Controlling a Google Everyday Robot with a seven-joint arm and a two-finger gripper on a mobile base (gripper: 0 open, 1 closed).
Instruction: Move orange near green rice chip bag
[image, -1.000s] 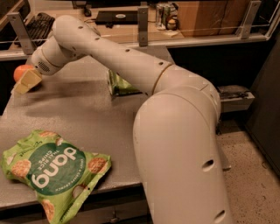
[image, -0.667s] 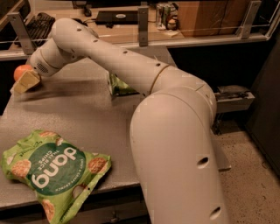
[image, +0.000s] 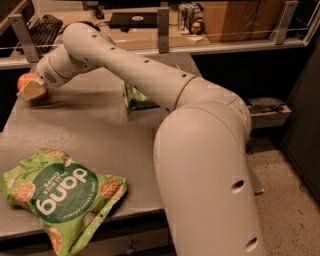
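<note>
The orange (image: 24, 79) sits at the far left edge of the grey table (image: 95, 130), partly hidden by my gripper. My gripper (image: 31, 90) is right at the orange, its pale yellowish end lying against the fruit's front side. The green rice chip bag (image: 60, 192), light green with a dark circle reading "dang", lies flat at the table's front left corner, well in front of the orange and apart from it.
A smaller green bag (image: 136, 97) stands mid-table, partly behind my arm. My large arm and base (image: 205, 165) fill the right side. A glass rail with metal posts (image: 162, 25) runs behind the table. A keyboard (image: 42, 26) lies beyond it.
My arm's elbow and body have barely shifted. The gripper and the orange stay at the same spot at the table's far left.
</note>
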